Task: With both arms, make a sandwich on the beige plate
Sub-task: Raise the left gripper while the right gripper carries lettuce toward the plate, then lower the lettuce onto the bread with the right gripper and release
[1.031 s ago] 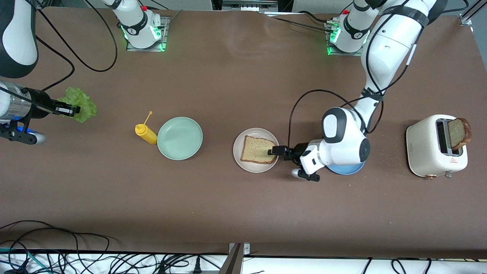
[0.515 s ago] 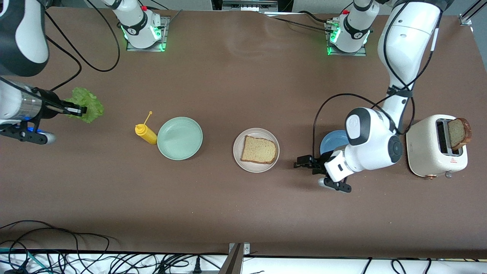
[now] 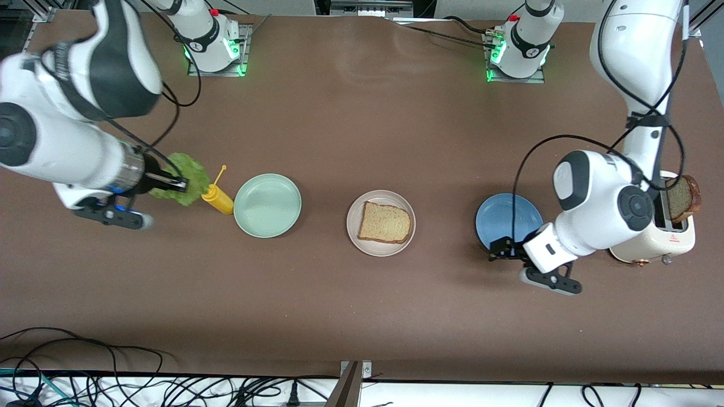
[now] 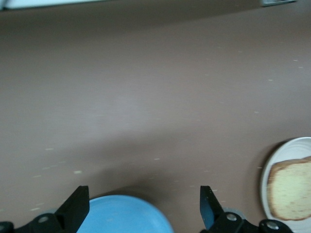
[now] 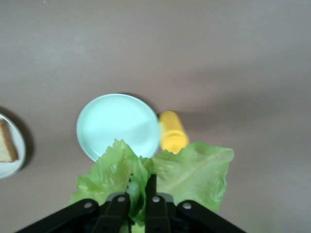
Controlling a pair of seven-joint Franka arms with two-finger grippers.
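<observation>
Brown matte worktop [image 3: 350, 316], faint crumbs near the toaster [image 3: 650, 226]; loose black cables along the front edge; both arm bases glow green at the top.
Right claw [image 3: 182, 183] clenched on the lettuce leaf [image 3: 184, 178], up in the air just beside the yellow sauce bottle [image 3: 218, 198]; the right wrist view shows the leaf [image 5: 160, 177] fanned out on both sides of the closed fingers [image 5: 154, 204], with the mint-green plate [image 5: 119, 124] and bottle [image 5: 172, 131] below it.
Left claw [image 3: 500, 249] released, holding nothing, up in the air at the edge of the blue plate [image 3: 506, 217]; the left wrist view shows both fingertips [image 4: 77, 206] wide apart over the blue plate rim [image 4: 121, 213].
Beige plate [image 3: 353, 232] mid-worktop, between the mint-green plate [image 3: 267, 204] and the blue one; one bread slice [image 3: 384, 222] lies flat on it; a second slice [image 3: 681, 198] sticks up out of the toaster at the left arm's end.
</observation>
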